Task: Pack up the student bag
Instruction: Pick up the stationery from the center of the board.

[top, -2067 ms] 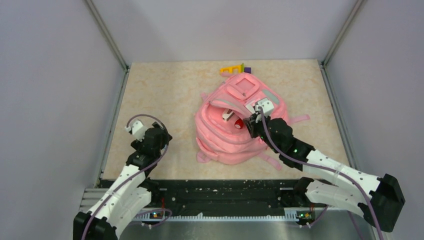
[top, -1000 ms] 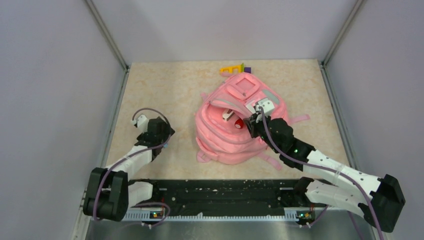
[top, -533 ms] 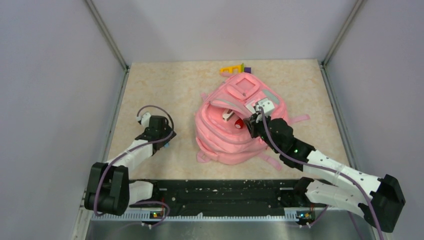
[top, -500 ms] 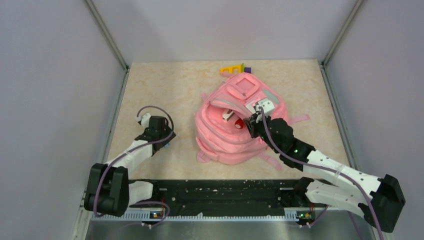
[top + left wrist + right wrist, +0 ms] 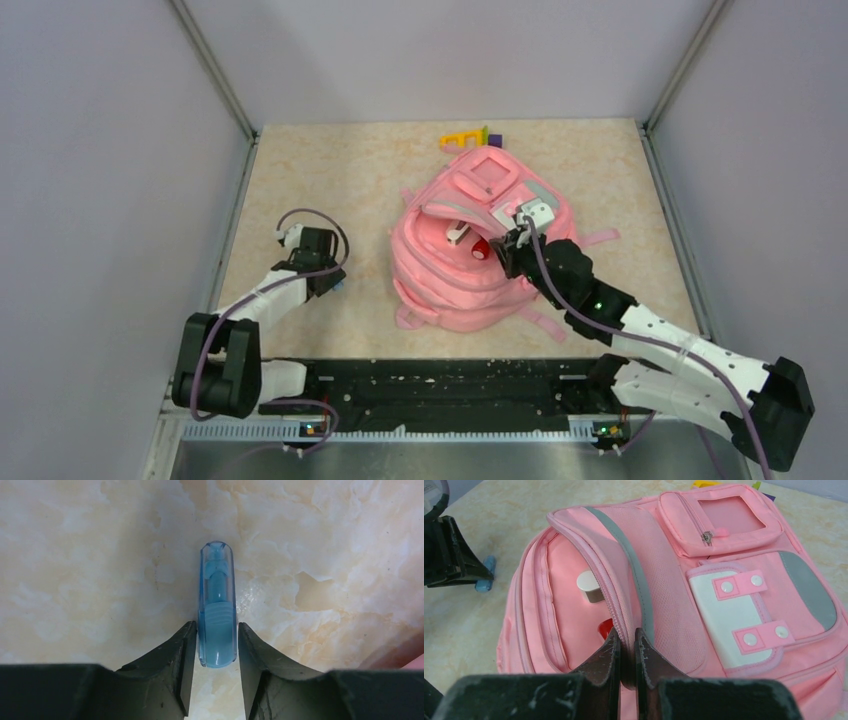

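From above, the student bag (image 5: 450,285), a soft pink fabric backpack, lies in the middle of the beige marble-patterned table (image 5: 330,170) with its main opening gaping toward the left arm. The right gripper (image 5: 503,258) sits at the right rim of that opening, evidently to hold the mouth wide. The left gripper (image 5: 331,283) is down on the bare table well left of the bag, at a small blue thing. A yellow and purple plastic piece (image 5: 466,137) lies just beyond the bag's far end. In the left wrist view that blue thing is a translucent blue plastic tube with a rounded cap (image 5: 216,605), lying flat and pointing away. The dark fingers (image 5: 175,655) stand one on each side of its near end, right against it, lined up for a pinch across its width. Whether they already press it I cannot tell. In the right wrist view the fingers are clamped together on the zip-edged lip of the bag, lifting it so the compartment stays visible. Inside are a cream-capped item (image 5: 589,587) and a red item (image 5: 605,627). A white patch with pink snap tabs (image 5: 729,622) lies on the front panel. My reading is that the tube is the next item to go through the held-open mouth.
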`<state>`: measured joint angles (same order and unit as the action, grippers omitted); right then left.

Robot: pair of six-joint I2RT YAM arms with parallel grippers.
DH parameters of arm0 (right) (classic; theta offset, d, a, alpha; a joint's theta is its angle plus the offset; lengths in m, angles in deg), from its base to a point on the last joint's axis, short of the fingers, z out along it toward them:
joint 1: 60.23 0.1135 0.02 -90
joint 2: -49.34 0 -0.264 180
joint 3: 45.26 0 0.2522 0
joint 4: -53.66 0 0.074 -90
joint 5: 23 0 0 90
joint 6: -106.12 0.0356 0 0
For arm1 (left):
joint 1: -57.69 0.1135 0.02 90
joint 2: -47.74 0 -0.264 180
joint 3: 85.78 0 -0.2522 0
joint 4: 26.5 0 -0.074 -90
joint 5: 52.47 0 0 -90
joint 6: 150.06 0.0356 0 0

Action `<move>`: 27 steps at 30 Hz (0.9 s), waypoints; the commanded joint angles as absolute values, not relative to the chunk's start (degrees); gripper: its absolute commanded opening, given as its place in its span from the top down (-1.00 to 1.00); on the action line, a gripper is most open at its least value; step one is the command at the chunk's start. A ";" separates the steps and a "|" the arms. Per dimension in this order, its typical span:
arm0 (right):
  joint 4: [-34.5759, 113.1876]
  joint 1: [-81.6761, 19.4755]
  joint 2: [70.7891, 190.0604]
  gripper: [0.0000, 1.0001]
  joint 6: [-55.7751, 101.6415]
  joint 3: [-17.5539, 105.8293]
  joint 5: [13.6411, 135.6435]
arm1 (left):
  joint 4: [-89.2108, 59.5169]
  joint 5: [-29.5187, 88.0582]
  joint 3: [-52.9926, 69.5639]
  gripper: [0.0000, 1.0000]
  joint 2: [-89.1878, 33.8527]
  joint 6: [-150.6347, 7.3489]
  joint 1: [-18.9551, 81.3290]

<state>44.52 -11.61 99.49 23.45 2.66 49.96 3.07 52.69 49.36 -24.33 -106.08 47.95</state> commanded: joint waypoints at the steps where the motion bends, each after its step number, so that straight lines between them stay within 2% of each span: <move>1: 51.94 -11.27 95.25 1.00 25.94 3.94 51.05 | 6.69 48.88 48.46 0.21 -27.95 -105.33 48.06; 7: 51.94 -11.29 94.80 1.00 26.02 3.83 51.07 | 6.63 48.52 48.59 0.47 -28.20 -104.75 48.06; 11: 52.09 -11.24 94.93 1.00 25.98 3.75 51.09 | 6.33 46.27 49.42 0.63 -23.86 -103.57 48.02; 17: 52.36 -11.21 95.70 1.00 25.96 3.84 51.20 | 4.10 41.17 52.32 0.74 -11.64 -99.85 47.68; 21: 52.47 -11.23 96.57 1.00 26.01 4.16 51.23 | 1.94 33.74 53.83 0.79 -3.42 -95.40 47.60; 27: 52.63 -11.27 97.59 1.00 25.98 4.69 51.57 | 1.23 24.54 50.44 0.91 1.30 -90.36 42.99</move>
<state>43.32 -11.61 98.27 23.45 2.50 50.40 4.27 33.10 53.32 -0.36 -95.42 46.62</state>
